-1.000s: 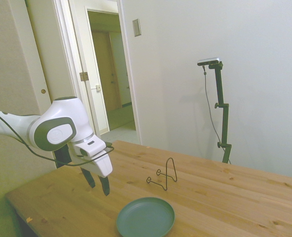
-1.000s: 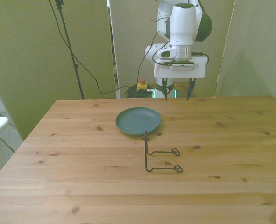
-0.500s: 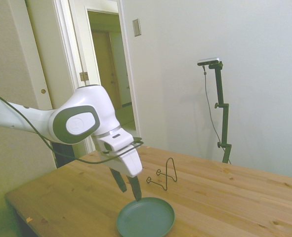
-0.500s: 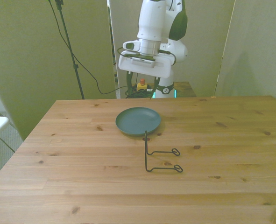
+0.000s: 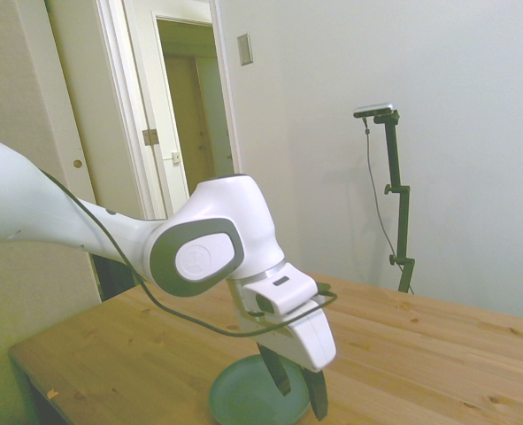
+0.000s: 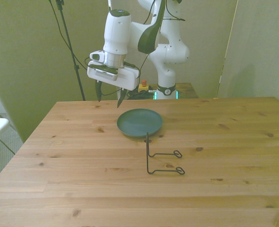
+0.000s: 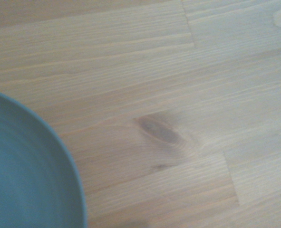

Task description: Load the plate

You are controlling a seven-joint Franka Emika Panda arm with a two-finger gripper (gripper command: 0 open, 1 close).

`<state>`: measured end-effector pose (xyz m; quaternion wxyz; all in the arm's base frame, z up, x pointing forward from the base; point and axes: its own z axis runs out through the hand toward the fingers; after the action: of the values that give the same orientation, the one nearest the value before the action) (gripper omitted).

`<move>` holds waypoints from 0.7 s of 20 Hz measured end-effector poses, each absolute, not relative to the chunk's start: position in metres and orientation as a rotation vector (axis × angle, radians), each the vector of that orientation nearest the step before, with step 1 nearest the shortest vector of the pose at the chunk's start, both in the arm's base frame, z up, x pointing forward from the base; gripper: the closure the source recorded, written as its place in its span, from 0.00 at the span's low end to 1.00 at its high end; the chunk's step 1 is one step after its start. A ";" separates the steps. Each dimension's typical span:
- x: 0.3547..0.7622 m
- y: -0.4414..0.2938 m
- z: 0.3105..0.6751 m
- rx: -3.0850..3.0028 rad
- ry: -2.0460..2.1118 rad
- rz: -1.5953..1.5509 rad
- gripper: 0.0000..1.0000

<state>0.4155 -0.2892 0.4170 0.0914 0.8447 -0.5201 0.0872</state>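
Wooden worktop (image 6: 82,156) carries plate (image 6: 139,122) lying flat, stand (image 6: 162,161) at its 5 o'clock; pincer (image 6: 109,96) spread, empty, at plate's 10 o'clock; thin rim could slip from fingers

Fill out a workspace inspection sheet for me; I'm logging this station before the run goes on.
Surface: wooden table, knotty planks, no spills seen.
Job's things: teal plate lies flat near the far edge, nothing on it; black wire stand stands just in front of it, unloaded.
Clutter: nothing seen.
Grippers: gripper open, holding nothing, above the table edge off the plate's rim on the front view's left.
Cables: a black cable loops along the arm's wrist.
Surroundings: open doorway behind the table in the side view; plain walls.
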 end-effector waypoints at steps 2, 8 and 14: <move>0.415 -0.301 0.399 2.548 -1.551 0.242 0.00; 0.418 -0.313 0.380 2.811 -1.529 0.130 0.00; 0.402 -0.316 0.422 2.926 -1.479 0.127 0.00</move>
<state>0.4018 -0.3156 0.4217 -0.0697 0.8896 -0.4498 0.0385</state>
